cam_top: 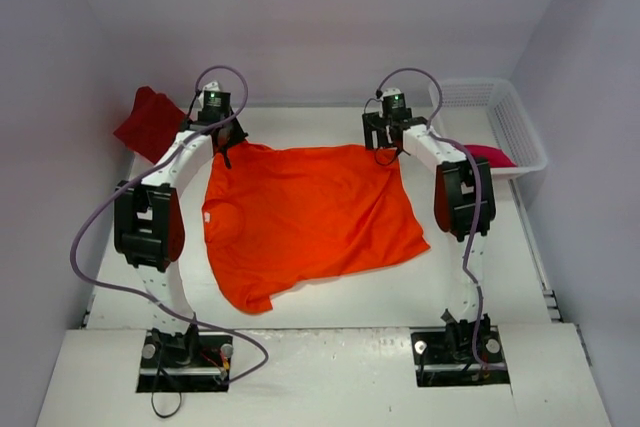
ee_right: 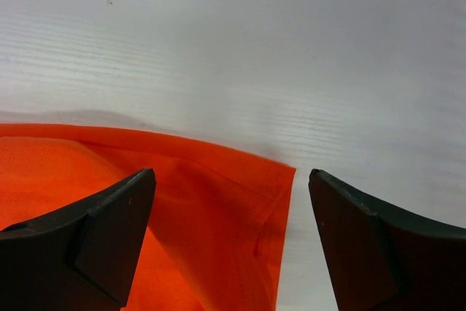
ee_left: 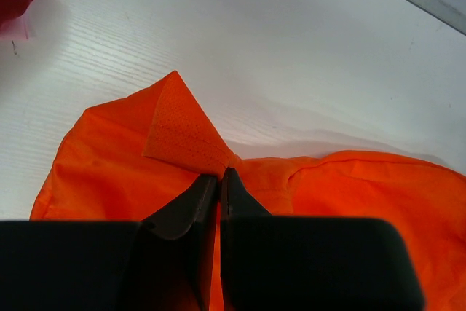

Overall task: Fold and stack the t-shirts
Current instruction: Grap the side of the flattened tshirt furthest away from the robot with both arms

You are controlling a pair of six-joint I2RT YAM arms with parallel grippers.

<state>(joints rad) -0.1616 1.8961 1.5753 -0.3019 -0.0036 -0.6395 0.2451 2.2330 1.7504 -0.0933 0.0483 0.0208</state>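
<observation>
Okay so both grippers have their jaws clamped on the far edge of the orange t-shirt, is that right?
Not quite. Only the left gripper is clamped on the far edge of the orange t-shirt. The right wrist view shows the right gripper with its jaws wide open, either side of the shirt's far corner and not gripping it.

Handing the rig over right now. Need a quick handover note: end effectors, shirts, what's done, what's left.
Left end effector: shut on the far-left corner of the orange t-shirt.
Right end effector: open over that shirt's far-right corner, not gripping.
Orange t-shirt lies spread on the table, unfolded. Dark red t-shirt is folded at the far-left corner. Crimson-pink t-shirt is in the white basket.
Done: dark red t-shirt folded and set at the far-left corner.
Left: fold the other two, then stack all three.
</observation>
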